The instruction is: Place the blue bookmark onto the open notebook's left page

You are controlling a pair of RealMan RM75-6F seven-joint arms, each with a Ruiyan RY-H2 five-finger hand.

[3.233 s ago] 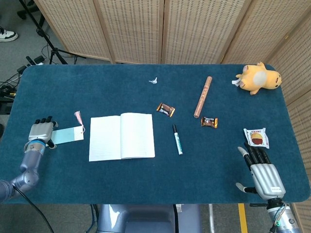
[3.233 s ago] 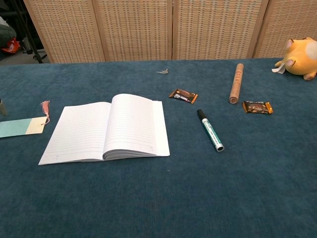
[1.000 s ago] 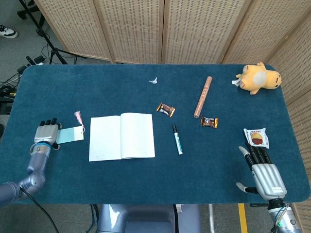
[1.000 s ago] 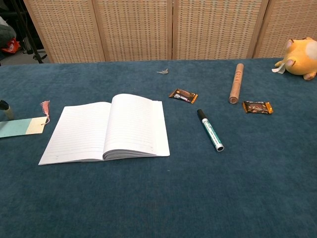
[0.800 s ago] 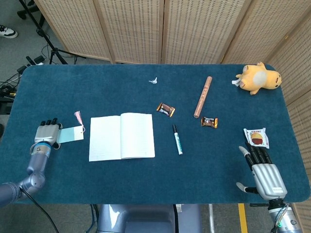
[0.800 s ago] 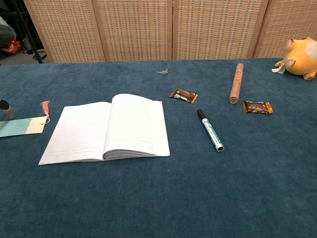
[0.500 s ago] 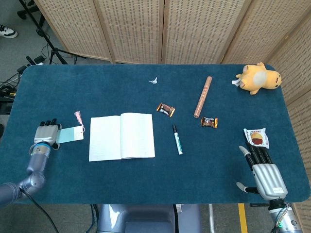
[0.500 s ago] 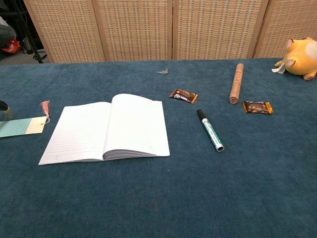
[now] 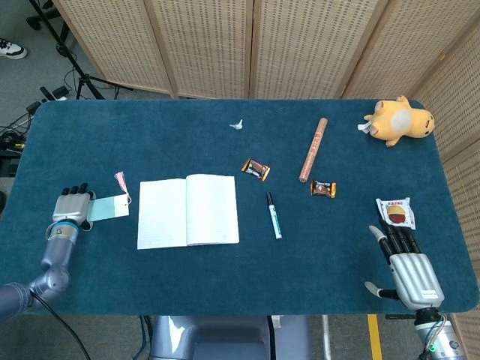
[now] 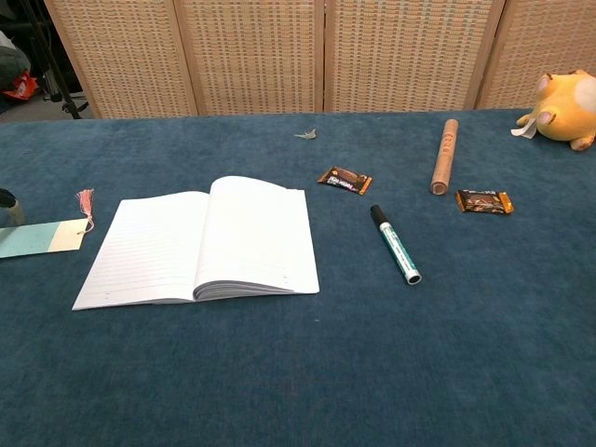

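The blue bookmark point(image 9: 109, 207) lies flat on the table, left of the open notebook point(image 9: 187, 211), its cream end and pink tassel point(image 9: 120, 181) towards the book. My left hand point(image 9: 70, 206) lies back-up over the bookmark's left end, fingers bent down towards the table; no grip shows. In the chest view the bookmark point(image 10: 37, 238) sits at the left edge with one dark fingertip point(image 10: 7, 199) just behind it. The notebook's left page point(image 10: 144, 248) is bare. My right hand point(image 9: 406, 268) rests open and flat at the near right corner, far from both.
Right of the notebook lie a green marker point(image 9: 274, 216), two brown candy wrappers point(image 9: 256, 169) point(image 9: 323, 189), a brown tube point(image 9: 313, 149) and a snack packet point(image 9: 395, 213). A yellow plush toy point(image 9: 399, 121) sits at the far right corner; a small paper scrap point(image 9: 238, 124) lies behind.
Since 3.2 s ago my left hand has slid a little to the right onto the bookmark's left end. Over the last second nothing has visibly moved.
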